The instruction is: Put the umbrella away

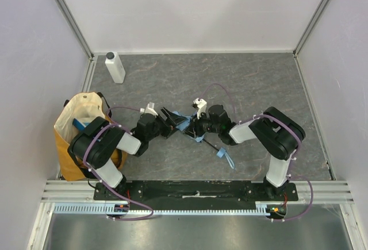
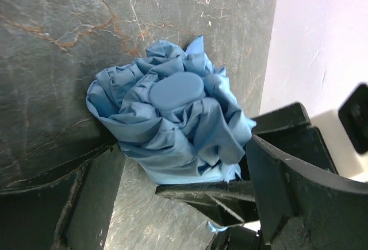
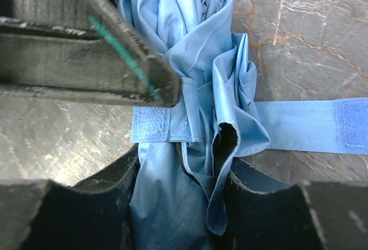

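The umbrella [image 2: 172, 129] is thin sky-blue cloth, crumpled in soft folds, matt with a faint sheen. Its end cap [image 2: 176, 89] looks like smooth hard plastic, and its strap [image 3: 305, 125] is woven cloth with a fuzzy stitched patch. The desk [image 1: 259, 83] is dark grey, stone-like, veined and slightly glossy. At eleven o'clock stands a bottle [image 1: 115, 68] of smooth white plastic, and at nine o'clock a tote bag [image 1: 77, 112] of coarse cream-and-yellow cloth.

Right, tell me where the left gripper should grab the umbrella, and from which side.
Probably on the umbrella just behind its round end cap, the left gripper coming from the left end and straddling the bunched fabric. The right gripper clamps it at the strap, which lies undone, so the pleats are loose.
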### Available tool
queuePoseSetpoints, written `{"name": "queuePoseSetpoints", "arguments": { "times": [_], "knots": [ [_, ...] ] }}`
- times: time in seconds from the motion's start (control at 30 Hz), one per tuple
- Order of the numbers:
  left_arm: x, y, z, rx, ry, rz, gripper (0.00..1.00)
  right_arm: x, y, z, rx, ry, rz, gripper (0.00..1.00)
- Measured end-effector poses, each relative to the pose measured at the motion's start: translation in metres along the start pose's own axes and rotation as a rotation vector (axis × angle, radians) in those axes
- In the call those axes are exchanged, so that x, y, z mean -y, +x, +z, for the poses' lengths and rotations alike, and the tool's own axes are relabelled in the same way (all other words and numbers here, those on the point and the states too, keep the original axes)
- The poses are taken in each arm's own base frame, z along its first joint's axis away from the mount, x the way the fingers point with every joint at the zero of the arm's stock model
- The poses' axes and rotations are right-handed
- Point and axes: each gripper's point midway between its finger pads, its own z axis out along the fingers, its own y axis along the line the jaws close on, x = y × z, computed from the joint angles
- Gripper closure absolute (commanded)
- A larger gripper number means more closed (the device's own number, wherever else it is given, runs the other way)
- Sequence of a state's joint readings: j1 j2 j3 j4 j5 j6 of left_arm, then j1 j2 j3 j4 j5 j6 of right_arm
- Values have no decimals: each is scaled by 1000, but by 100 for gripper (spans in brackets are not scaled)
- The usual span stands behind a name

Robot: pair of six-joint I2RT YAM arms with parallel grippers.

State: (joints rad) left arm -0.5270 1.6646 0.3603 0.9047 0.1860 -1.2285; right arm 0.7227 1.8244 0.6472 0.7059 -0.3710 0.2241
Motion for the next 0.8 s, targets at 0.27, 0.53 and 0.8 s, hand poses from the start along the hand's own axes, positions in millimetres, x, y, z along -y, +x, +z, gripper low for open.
{"name": "queuePoseSetpoints", "arguments": {
  "times": [0.27, 0.53, 0.8],
  "knots": [
    [-4, 2, -11, 19, 40, 6, 7, -3, -2, 2, 2, -185, 218, 100],
    [1, 2, 3, 1, 87, -83, 8, -8, -1, 0, 1, -255, 347, 100],
    [1, 1, 3, 10, 89, -107, 10, -6, -3, -3, 17, -312, 510, 100]
  ]
}}
